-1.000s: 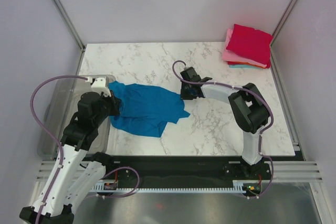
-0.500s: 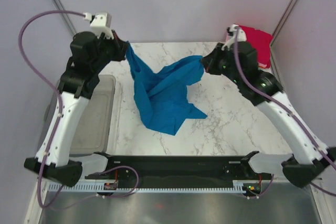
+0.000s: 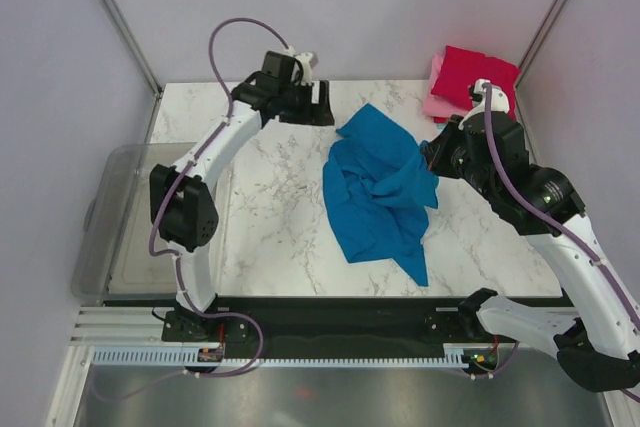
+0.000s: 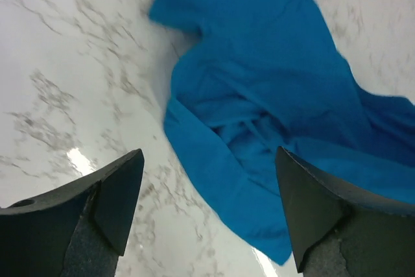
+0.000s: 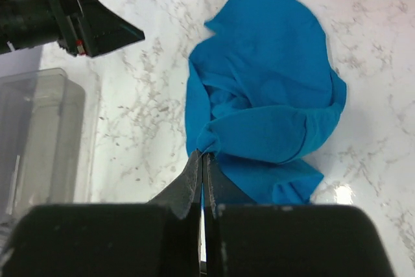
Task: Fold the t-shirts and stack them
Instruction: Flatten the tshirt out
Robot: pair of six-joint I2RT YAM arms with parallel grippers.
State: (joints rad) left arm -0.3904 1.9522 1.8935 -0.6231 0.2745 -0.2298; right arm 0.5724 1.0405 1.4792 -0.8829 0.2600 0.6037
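1. You are looking at a release. Half a second ago both arms were holding the blue t-shirt (image 3: 380, 187) up, stretched between them. Now the left gripper (image 4: 207, 180) is standing with its fingers spread wide and nothing between them.
2. The shirt is lying crumpled on the table (image 3: 270, 207), just right of centre. One long lobe is trailing toward 6 o'clock and its 3 o'clock edge is rising toward the other arm.
3. The right gripper (image 5: 201, 156) is keeping its jaws pressed together on a fold of that blue cloth.
4. For the task, this probably means the spread did not come out flat. The shirt is bunching, so you are likely facing another grasp before any fold.
5. The left arm is reaching far out, its wrist near the 12 o'clock edge and pointing toward 3 o'clock. The right arm is arching up from 5 o'clock with its wrist tilted down.
6. The folded stack (image 3: 470, 87) is waiting at 2 o'clock and the bin (image 3: 130, 217) is sitting at 9 o'clock.
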